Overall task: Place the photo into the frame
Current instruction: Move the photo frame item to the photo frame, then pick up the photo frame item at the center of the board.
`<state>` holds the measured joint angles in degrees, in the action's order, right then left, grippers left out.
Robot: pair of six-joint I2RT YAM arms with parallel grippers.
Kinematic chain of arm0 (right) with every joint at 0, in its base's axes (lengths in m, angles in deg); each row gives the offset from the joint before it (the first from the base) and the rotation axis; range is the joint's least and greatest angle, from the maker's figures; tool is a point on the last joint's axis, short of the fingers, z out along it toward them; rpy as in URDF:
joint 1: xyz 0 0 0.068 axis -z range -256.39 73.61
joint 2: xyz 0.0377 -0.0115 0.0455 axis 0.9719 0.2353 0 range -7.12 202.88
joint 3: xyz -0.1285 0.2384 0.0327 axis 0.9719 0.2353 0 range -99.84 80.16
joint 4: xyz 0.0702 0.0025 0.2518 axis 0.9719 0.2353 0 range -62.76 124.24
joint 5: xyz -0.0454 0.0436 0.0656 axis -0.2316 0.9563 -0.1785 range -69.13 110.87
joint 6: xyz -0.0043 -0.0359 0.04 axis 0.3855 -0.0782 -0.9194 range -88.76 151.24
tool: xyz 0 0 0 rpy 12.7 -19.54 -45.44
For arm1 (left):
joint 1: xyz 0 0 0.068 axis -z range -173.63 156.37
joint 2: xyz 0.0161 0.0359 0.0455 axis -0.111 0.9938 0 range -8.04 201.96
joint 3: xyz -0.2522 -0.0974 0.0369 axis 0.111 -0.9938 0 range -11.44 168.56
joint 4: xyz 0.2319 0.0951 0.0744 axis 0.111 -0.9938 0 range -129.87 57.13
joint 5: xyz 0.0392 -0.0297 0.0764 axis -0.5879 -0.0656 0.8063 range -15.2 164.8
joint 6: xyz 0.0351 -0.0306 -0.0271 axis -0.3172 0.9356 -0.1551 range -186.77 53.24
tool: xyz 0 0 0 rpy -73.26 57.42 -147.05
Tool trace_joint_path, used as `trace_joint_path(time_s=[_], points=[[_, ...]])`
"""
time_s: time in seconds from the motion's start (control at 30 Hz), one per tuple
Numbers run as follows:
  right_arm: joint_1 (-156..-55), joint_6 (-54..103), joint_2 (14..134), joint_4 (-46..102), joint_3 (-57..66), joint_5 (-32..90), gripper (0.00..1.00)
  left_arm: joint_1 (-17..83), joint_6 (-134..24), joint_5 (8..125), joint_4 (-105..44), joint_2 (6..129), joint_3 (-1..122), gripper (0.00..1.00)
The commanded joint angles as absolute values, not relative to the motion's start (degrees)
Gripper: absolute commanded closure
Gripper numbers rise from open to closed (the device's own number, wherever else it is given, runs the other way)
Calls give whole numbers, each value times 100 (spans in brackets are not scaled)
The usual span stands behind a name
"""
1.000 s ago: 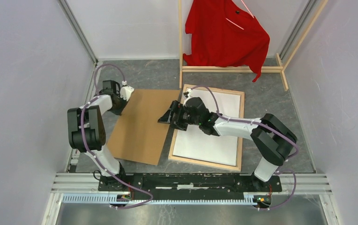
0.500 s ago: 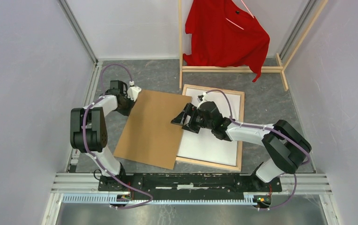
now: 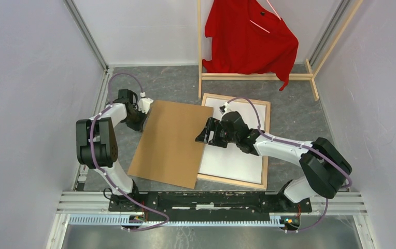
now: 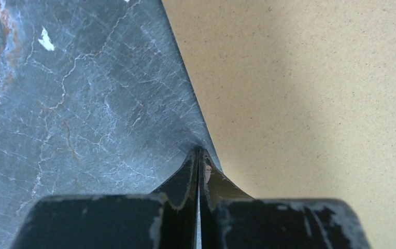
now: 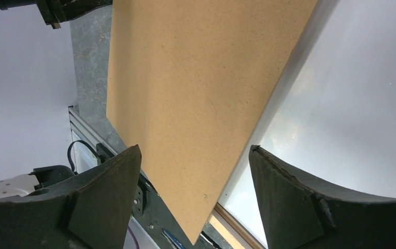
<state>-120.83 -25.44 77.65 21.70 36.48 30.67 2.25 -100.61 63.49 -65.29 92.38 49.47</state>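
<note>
"What moved just now?"

"The board (image 3: 171,142) slid rightward. Its right edge now overlaps the left rim of the frame (image 3: 267,140), right of centre in the overhead view."

"Who's moving it?"

"The left gripper (image 3: 143,110), shut and pushing against the board's upper-left edge. The right gripper (image 3: 204,134) is spread wide astride the right edge, grasping nothing."

"And the photo (image 3: 235,161)?"

"White side up inside the frame. I'd guess the backing goes on next."

"Tally?"

"One board, one frame, one photo, two grippers, and one red shirt (image 3: 248,36) on the rack (image 3: 199,46) at the top."

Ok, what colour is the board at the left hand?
Plain tan board, best in left wrist view.
</note>
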Motion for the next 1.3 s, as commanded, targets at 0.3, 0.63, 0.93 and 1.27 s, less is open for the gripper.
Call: trace_joint_path(time_s=[0.3, 0.63, 0.93, 1.27], points=[[-12055, -2534, 7977, 1844, 3876, 3156, 27, 244, -9553, 6548, -6718, 9690, 4662, 95], [-12060, -2728, 8377, 1416, 3927, 3402, 33, 395, -9535, 6500, -6680, 9856, 4666, 95], [-12060, -2801, 8602, 1265, 3894, 3492, 36, 450, -9533, 6456, -6654, 9907, 4640, 95], [-12081, -2920, 8812, 1017, 3833, 3588, 39, 561, -9532, 6472, -6644, 9875, 4598, 95]])
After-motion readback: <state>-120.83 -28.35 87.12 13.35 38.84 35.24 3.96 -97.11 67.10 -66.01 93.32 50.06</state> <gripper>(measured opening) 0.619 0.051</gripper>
